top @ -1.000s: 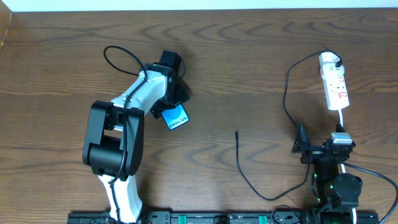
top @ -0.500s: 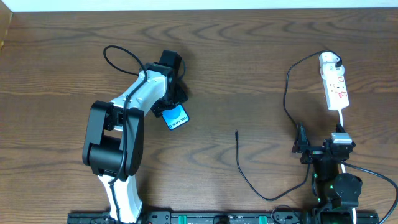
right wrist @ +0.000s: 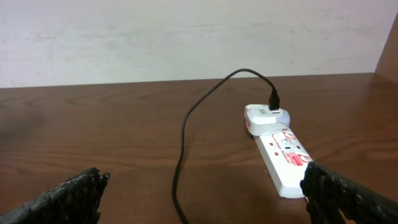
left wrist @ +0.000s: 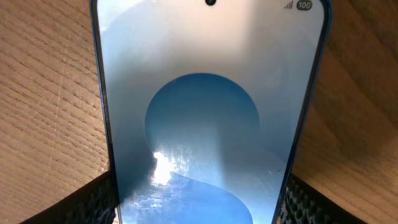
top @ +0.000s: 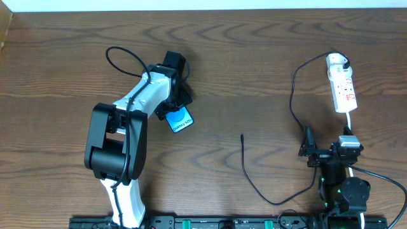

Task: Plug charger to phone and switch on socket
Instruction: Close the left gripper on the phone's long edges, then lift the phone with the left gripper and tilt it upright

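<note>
**Left tool.** The left tool (top: 169, 111) is closed on the phone (top: 180, 119). In the left wrist view its two pads (left wrist: 93, 202) sit against the phone's two long edges, with the lit blue screen filling the space between them. Whether the phone lies flat on the desk (top: 254, 63) or is raised off it cannot be told.

**Phone.** The phone is in the left half of the desk, about midway between the far and near edges. Its screen faces up. The end with the white text strip points away from the tool, toward the near edge.

**Right tool.** The right tool (right wrist: 199, 193) is spread wide with nothing between its fingers (right wrist: 74, 193). It sits close to the near edge in the right half of the desk and faces the socket.

**Socket.** The socket (top: 343, 86) lies near the far right corner, with its length running from far to near. A white adapter (right wrist: 264, 118) is fitted at its far end. Its white cord (top: 350, 124) leaves the near end toward the right arm. The position of the switch cannot be told.

**Charger.** The charger (top: 243, 156) is plugged into the adapter. From there it:
- loops toward the middle of the desk
- runs down to the near edge
- turns back up to its free plug tip (top: 241, 135)

The tip lies on bare wood near the middle of the desk, well apart from both the phone and the tools.
</note>
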